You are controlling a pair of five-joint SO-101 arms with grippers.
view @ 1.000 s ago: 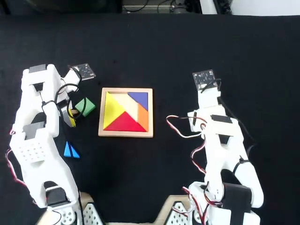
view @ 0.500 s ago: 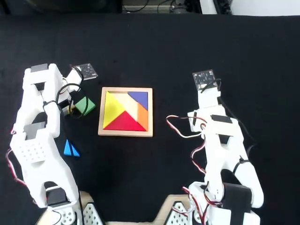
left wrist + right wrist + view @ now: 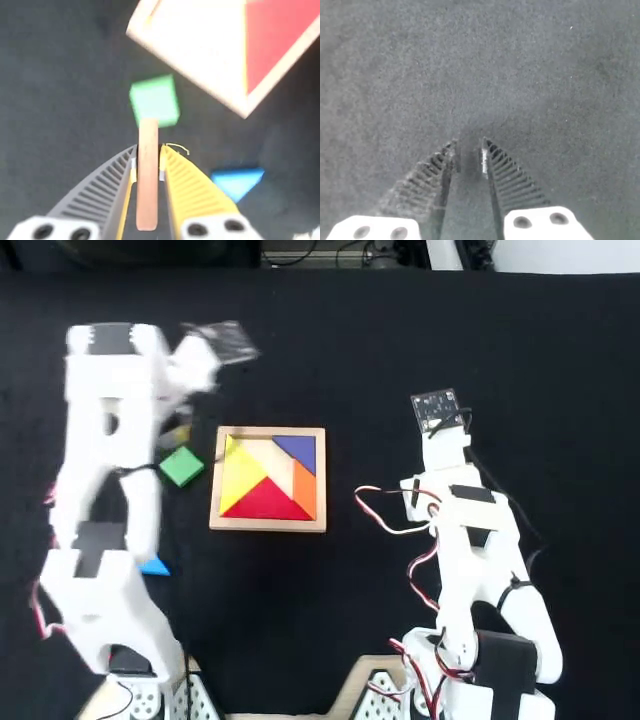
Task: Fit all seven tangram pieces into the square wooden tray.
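Black table point(image 3: 400, 340): green square point(image 3: 181, 466), blue triangle point(image 3: 155, 566) loose; left hand point(image 3: 148, 147) grips tan piece point(image 3: 148, 200).

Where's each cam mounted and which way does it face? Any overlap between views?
High view: fixed above the table, looking down on the tray, left arm and right arm.
Left wrist view: on the left wrist, looking along the left gripper, shut on a piece, toward the green piece, blue piece and tray corner.
Right wrist view: on the right wrist, looking past the right gripper at the black table.
Shared: high and left wrist views both show tray, green piece and blue piece.
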